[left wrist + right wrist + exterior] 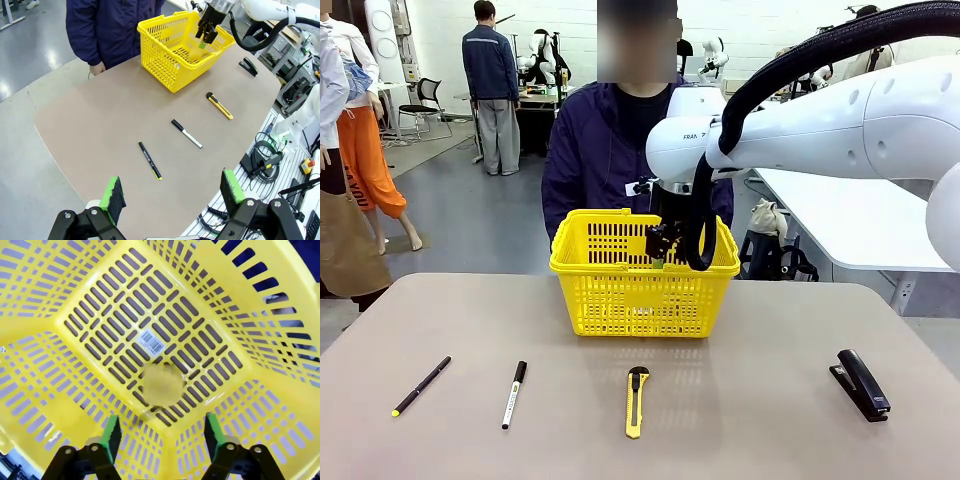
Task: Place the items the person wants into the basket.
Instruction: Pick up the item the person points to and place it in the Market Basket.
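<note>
Table (740, 420) fills the near ground, brown, w/ the tools in a row along the robot's side. Person (590, 150) stands at the far edge, behind the basket (610, 300), which sits mid-table toward that side.

Right gripper (162, 437) hangs inside the basket, jaws apart, nothing between the pads. Left gripper (172, 192) is held well back from the table, jaws wide, empty.

Stapler (860, 385) and knife (636, 402) aren't wanted; leave them.

Pen (421, 386) and marker (514, 395) lie flat, apart, at the robot's left. Both look light, stiff, w/ smooth round barrels, so likely to roll or slip. Best hold: across the barrel at mid-length, jaws square to the long axis, tips right down at the tabletop.

Tape measure (162, 385): a blurred yellow lump under the right gripper, prob. this, on or just above the basket floor; can't tell which. Judged a hard, compact case, heavier than the pens, w/ a floppy strap; grip the case, not the strap.
</note>
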Tool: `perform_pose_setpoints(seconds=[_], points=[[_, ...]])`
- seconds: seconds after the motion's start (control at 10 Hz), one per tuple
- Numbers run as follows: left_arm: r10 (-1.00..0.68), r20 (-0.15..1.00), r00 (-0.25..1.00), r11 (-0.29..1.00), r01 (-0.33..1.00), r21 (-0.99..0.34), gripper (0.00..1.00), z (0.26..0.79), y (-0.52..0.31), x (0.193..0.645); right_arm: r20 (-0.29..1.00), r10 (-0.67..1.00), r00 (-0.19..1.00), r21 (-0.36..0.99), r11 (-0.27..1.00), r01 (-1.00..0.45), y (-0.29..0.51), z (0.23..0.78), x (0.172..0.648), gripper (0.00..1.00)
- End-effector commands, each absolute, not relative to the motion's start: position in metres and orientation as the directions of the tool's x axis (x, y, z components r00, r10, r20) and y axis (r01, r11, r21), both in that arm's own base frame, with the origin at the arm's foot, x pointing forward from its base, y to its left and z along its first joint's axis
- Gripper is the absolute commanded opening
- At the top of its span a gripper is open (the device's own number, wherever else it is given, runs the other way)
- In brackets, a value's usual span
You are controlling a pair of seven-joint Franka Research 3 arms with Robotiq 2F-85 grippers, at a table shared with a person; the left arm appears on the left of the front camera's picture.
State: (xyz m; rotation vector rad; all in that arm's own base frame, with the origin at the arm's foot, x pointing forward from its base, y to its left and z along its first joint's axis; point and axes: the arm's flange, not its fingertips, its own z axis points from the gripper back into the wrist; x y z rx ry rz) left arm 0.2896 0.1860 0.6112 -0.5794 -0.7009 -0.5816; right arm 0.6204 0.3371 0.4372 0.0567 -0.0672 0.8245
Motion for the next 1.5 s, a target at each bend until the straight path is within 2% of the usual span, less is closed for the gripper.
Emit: perform_pose_setpoints(seconds=[0.0,0.4,0.5,0.8,1.0,1.4], points=[[-0.296,0.737,0.608,0.683,0.674,-0.282,1.00,0.612,0.188,0.289,0.106,0.740,0.664,0.043,0.664,-0.747,0.335,0.436,0.622,1.00],[-0.296,0.737,0.608,0.683,0.674,-0.282,1.00,0.612,0.188,0.289,0.103,0.742,0.662,0.036,0.662,-0.748,0.333,0.439,0.620,1.00],[-0.296,0.737,0.608,0.683,0.674,-0.282,1.00,0.612,0.188,0.289,0.090,0.727,0.680,0.036,0.680,-0.732,0.328,0.454,0.613,1.00],[-0.296,0.737,0.608,0.683,0.674,-0.282,1.00,0.612,0.188,0.289,0.173,0.677,0.715,-0.080,0.734,-0.675,0.273,0.553,0.532,1.00],[-0.296,0.737,0.608,0.683,0.674,-0.282,1.00,0.612,0.188,0.289,0.243,0.622,0.744,-0.085,0.778,-0.622,0.220,0.585,0.481,1.00],[-0.296,0.737,0.608,0.683,0.674,-0.282,1.00,0.612,0.188,0.289,0.296,0.582,0.757,-0.032,0.798,-0.601,0.157,0.552,0.425,1.00]])
